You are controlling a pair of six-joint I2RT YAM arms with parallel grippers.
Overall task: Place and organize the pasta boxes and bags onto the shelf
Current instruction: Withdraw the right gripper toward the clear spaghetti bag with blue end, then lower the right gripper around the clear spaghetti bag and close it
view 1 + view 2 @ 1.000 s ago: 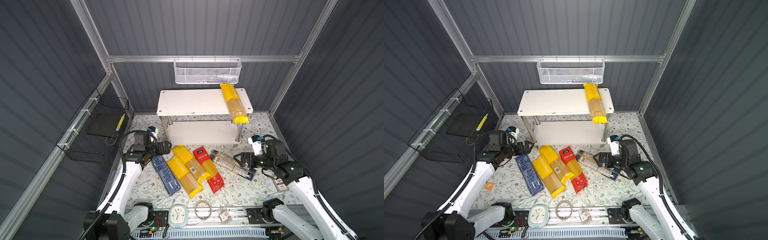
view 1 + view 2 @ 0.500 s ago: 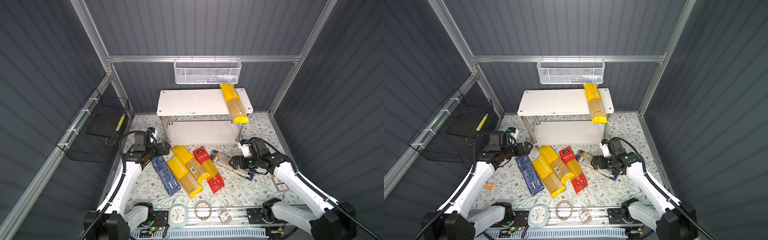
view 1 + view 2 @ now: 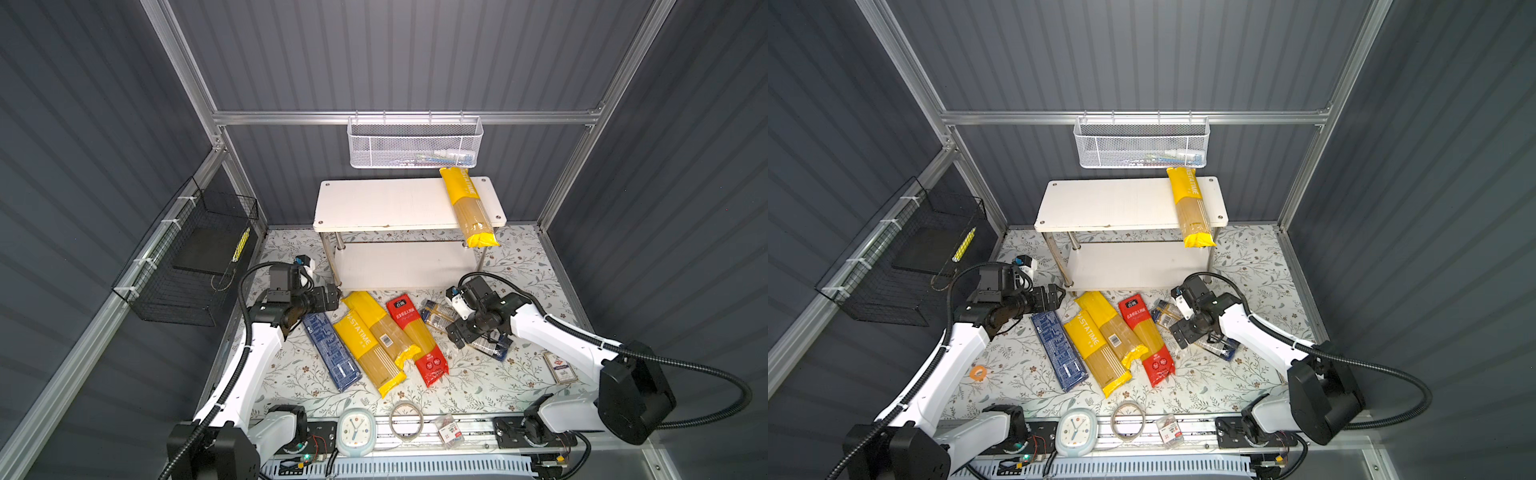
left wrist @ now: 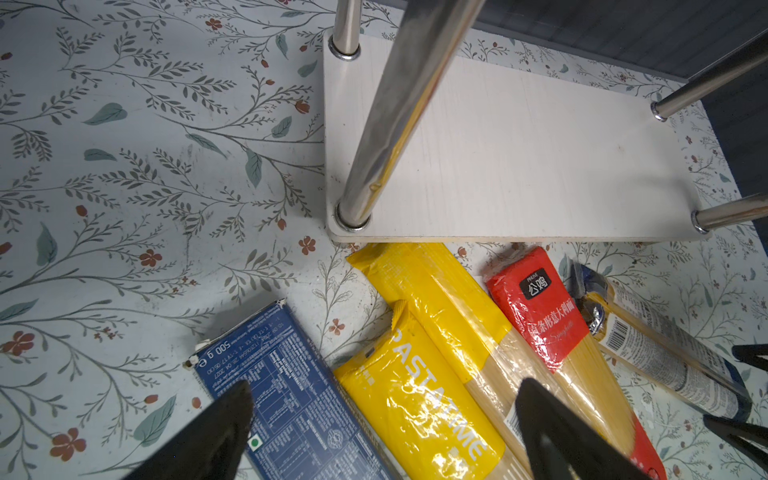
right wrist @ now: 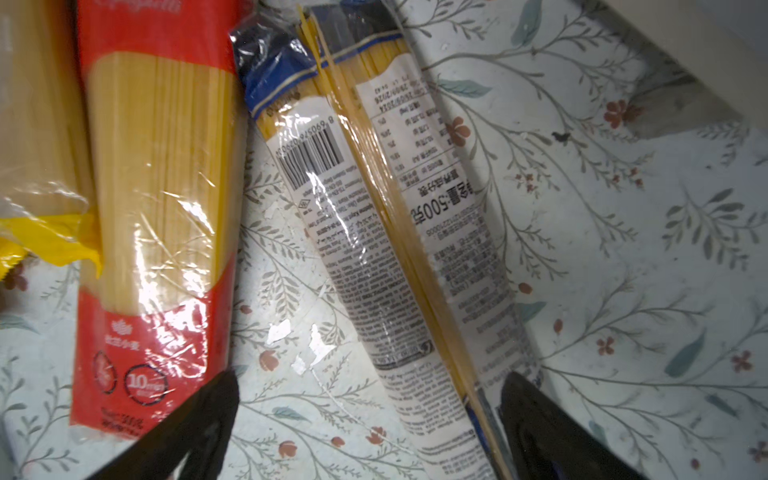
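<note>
— Right gripper [image 5: 368, 380] stands wide; the clear bag with dark-blue ends [image 5: 374, 232] runs between its fingers, the red bag [image 5: 153, 166] just beside.
— And our left gripper [image 4: 384, 388]?
— Wide too, over the dark-blue box [image 4: 299, 399] and a yellow PASTATIME bag [image 4: 415, 399]; we see the shelf [image 4: 519, 158] just ahead.
</note>
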